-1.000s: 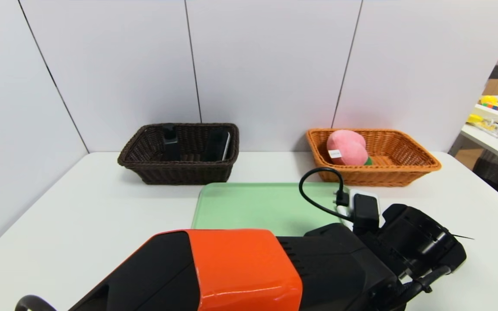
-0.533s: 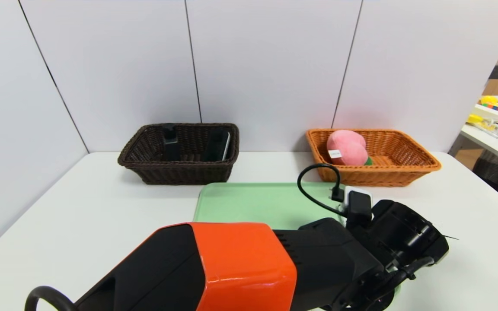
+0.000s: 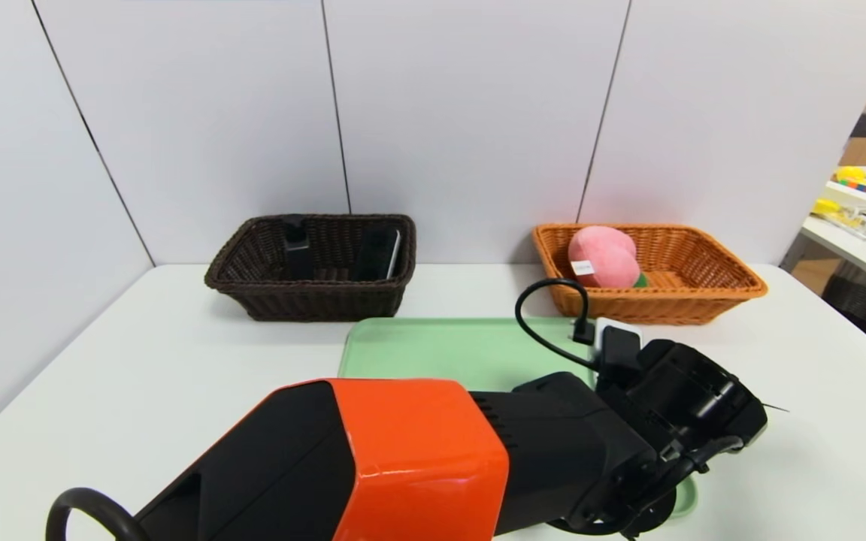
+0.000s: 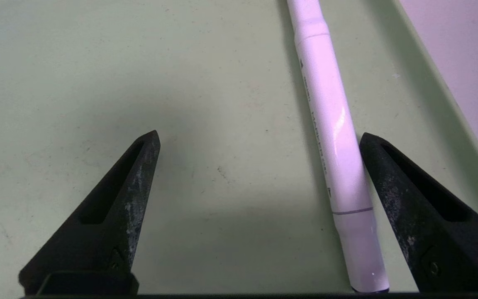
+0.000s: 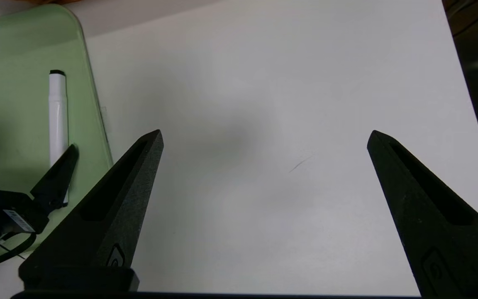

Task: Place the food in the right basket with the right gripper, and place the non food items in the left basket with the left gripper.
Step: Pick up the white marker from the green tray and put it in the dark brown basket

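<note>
Marker pen (image 4: pixel 333 137) between left hand (image 4: pixel 259 139) fingers

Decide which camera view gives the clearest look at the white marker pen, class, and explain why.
The left wrist view: the white marker pen fills the frame, lying on the green tray beside one finger of the open left gripper. The right wrist view shows it small and distant; the head view hides it behind the left arm.

Pink plush peach (image 3: pixel 603 257) sits in orange-tan basket (image 3: pixel 711 289) — slim white marker (image 4: pixel 332 137) lies flat.
</note>
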